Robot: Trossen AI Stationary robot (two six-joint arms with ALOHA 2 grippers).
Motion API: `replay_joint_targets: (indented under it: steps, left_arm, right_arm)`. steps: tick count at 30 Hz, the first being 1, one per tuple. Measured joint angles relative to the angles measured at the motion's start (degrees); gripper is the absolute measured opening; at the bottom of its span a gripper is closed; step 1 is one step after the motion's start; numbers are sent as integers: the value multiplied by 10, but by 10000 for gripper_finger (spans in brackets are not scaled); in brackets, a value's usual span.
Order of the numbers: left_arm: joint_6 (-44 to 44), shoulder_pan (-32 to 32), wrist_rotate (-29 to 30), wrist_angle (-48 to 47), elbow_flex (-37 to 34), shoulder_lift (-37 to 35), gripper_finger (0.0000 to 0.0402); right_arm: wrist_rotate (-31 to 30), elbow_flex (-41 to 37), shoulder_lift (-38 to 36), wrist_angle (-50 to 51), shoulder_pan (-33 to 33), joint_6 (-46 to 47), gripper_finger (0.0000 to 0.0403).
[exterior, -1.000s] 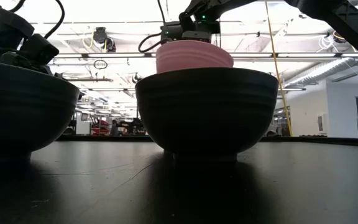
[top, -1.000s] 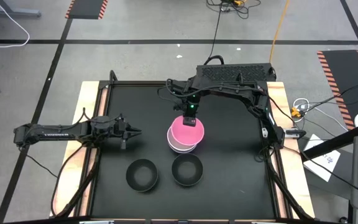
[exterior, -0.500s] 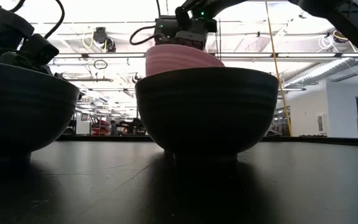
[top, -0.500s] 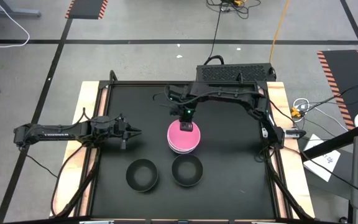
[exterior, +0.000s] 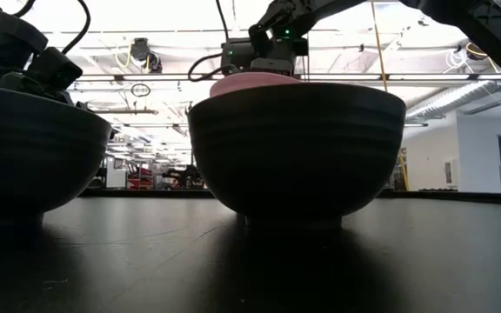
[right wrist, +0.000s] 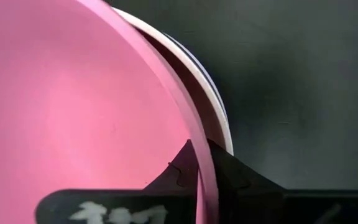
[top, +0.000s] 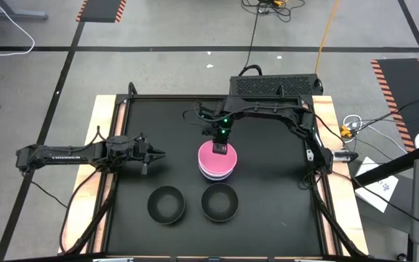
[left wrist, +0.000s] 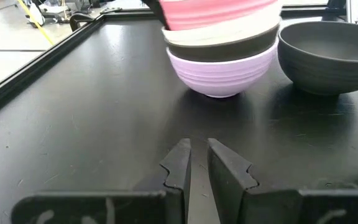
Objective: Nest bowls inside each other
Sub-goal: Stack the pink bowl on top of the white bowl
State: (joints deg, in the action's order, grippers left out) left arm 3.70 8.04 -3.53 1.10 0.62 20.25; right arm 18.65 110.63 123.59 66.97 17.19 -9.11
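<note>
While the left gripper (top: 153,153) waits at the table's left edge with its fingers nearly together and nothing between them, two black bowls (top: 166,203) stand loose near the front, one of them right next to the stack; the right gripper (top: 222,148) pinches the pink bowl's (top: 211,157) rim, seemingly to seat it squarely. It sits atop white, black and lavender bowls (left wrist: 224,70); nothing blocks the loose pair.
</note>
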Motion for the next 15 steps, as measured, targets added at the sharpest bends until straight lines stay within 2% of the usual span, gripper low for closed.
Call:
replay_joint_targets:
  steps: [5, 15]
  left_arm:
    - [0, 0, 0, 0, 0, 0, 56]
    - [0, 0, 0, -1, 0, 0, 56]
  right_arm:
    - [-45, 1, -1, 0, 12, 1, 4]
    - [-51, 1, 0, 42, 34, 14, 4]
